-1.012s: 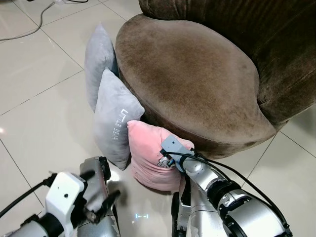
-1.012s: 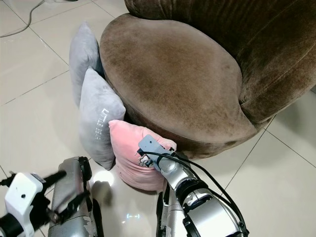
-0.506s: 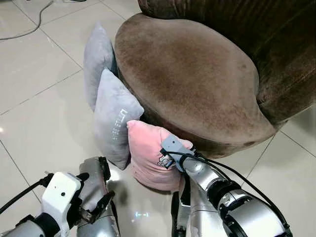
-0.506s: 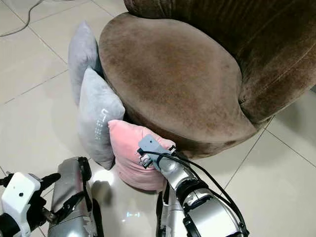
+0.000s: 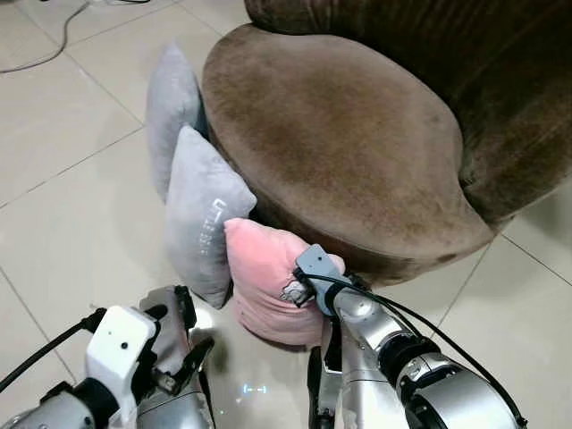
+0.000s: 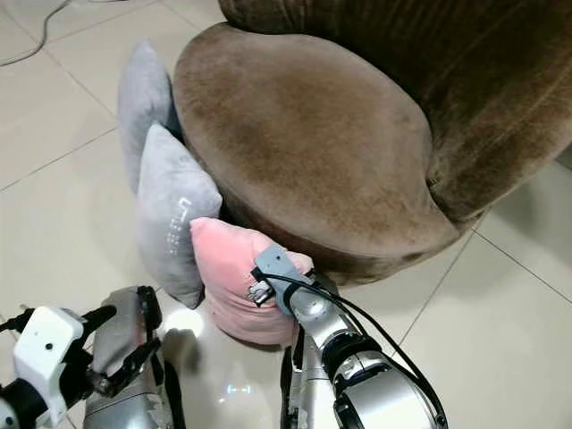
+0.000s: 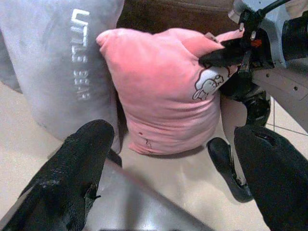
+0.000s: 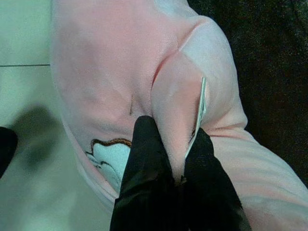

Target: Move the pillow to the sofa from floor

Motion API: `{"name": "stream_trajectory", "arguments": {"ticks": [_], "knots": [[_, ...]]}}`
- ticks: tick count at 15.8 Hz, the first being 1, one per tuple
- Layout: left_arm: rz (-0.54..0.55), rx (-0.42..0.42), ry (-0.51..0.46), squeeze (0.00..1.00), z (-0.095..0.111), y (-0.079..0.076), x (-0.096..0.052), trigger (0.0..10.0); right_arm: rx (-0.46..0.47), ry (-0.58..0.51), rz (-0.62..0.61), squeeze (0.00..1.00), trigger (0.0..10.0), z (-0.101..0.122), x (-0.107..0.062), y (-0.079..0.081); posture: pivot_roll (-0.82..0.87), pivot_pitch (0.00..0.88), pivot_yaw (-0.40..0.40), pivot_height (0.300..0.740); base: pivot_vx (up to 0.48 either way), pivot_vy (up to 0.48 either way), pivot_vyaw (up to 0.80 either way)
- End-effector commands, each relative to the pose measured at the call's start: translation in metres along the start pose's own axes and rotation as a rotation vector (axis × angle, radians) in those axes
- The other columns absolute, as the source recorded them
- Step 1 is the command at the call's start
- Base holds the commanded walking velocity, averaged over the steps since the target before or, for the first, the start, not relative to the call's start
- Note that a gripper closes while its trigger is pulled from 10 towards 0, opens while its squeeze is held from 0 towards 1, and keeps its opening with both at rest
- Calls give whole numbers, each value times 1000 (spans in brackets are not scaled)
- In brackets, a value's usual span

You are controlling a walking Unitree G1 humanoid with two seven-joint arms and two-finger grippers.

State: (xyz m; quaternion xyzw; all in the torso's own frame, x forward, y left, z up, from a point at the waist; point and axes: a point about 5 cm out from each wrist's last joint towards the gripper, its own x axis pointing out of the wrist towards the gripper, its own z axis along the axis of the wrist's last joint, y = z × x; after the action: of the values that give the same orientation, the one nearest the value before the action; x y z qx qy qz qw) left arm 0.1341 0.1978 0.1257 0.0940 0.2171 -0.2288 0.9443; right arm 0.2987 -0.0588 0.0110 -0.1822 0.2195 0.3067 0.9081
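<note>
The round brown velvet sofa (image 5: 357,134) fills the upper right of the frame; its seat is the destination. 2 grey velvet pillows (image 5: 201,219) lean against its base at centre left. The pink plush pillow (image 5: 268,286) stands on the tiled floor (image 5: 63,206) at lower centre, propped against the sofa base. The right claw (image 8: 175,166) is closed on a fold at the pillow's top corner, likely for lifting. The left claw (image 7: 168,163) hangs open near the pillow, apart from it.

Floor (image 5: 71,134): glossy pale tiles, thin grout lines, light glare. Grey cable (image 5: 54,40) lies across far tiles. Two grey cushions (image 5: 201,214) stand on floor.
</note>
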Motion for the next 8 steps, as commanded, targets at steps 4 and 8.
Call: {"name": "stream_trajectory", "arguments": {"ticks": [4, 8], "knots": [[6, -7, 0, 0, -4, -3, 7, 10000, 55, -81, 73, 0, 10000, -8, -7, 6, 115, 183, -129, 505, 0, 0, 0], [10, -3, -23, 0, -2, -5, 13, 10000, 62, -189, 115, 0, 10000, -5, -15, -3, 116, 179, -131, 545, 0, 0, 0]]}}
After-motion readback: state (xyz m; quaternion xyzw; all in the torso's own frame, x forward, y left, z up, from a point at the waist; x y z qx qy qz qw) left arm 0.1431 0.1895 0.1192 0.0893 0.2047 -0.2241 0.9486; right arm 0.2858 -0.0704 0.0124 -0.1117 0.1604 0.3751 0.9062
